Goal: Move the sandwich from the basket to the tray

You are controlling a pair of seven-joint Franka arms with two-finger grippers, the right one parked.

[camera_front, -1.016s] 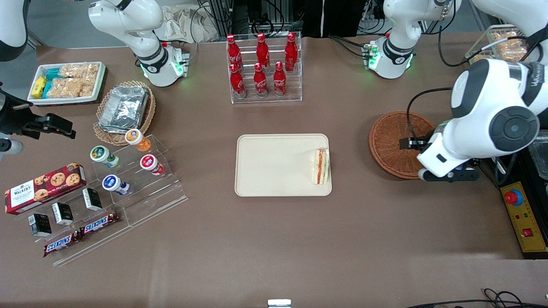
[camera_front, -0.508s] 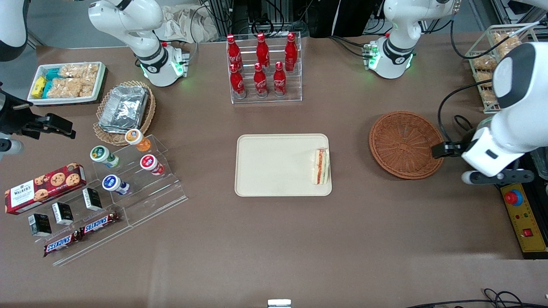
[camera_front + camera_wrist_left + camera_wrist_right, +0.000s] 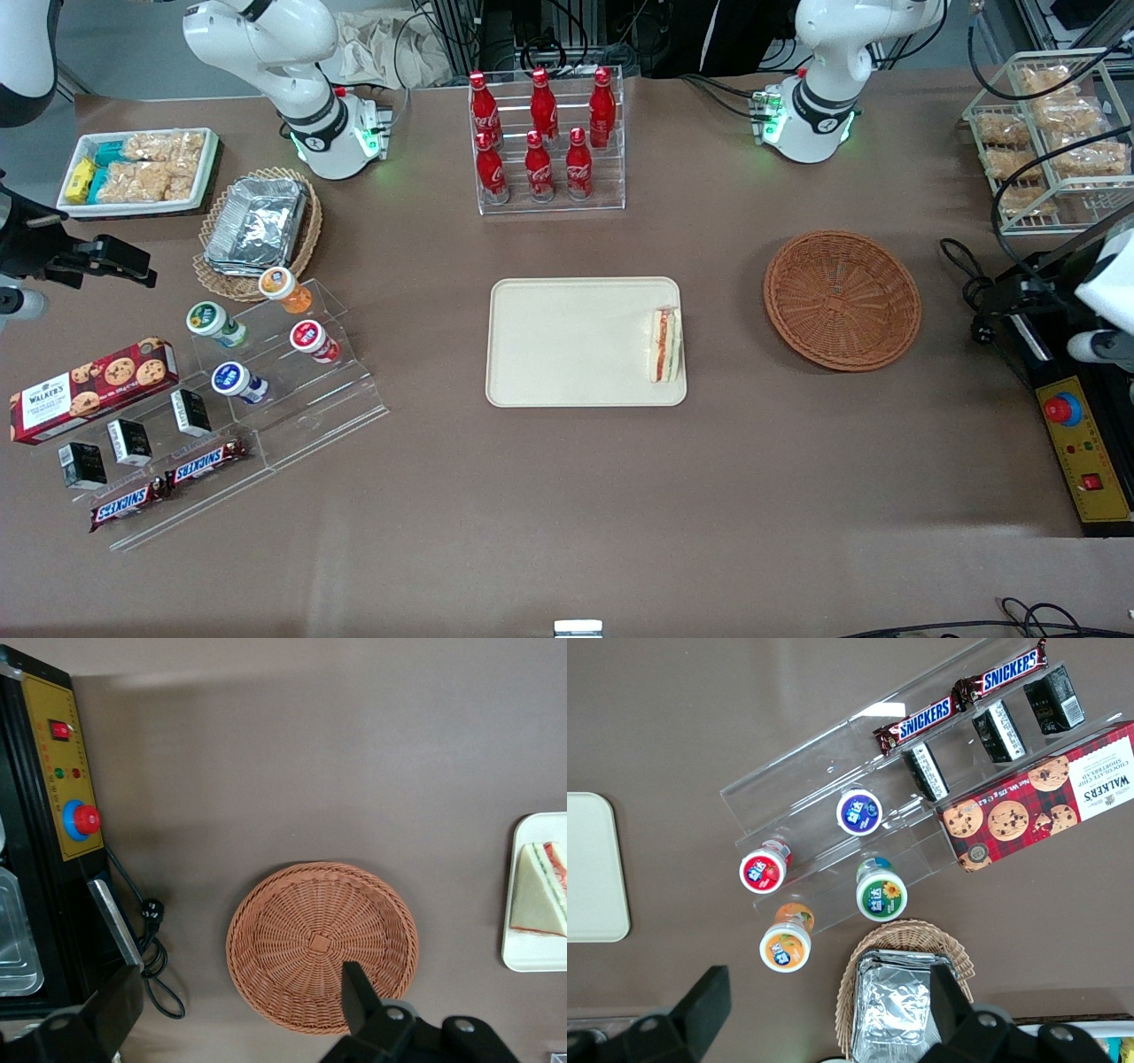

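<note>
The sandwich (image 3: 664, 344) (image 3: 539, 890) lies on the cream tray (image 3: 567, 341) (image 3: 532, 954), at the tray's edge nearest the basket. The round reddish-brown basket (image 3: 842, 299) (image 3: 322, 943) has nothing in it. My left gripper (image 3: 235, 1005) hangs open and holds nothing. It is high above the table, over the basket's rim toward the working arm's end. One black finger (image 3: 357, 992) shows over the weave. In the front view the arm (image 3: 1103, 292) is only partly in frame.
A black and yellow control box (image 3: 1085, 452) (image 3: 66, 780) with a red button and a looped black cable (image 3: 155, 943) lie beside the basket. A wire rack of snack bags (image 3: 1050, 133) stands farther from the camera. A cola bottle rack (image 3: 545, 142) stands farther off than the tray.
The left arm has pulled away from over the basket toward the working arm's end of the table, and now the whole basket shows. The sandwich and tray have not moved.
</note>
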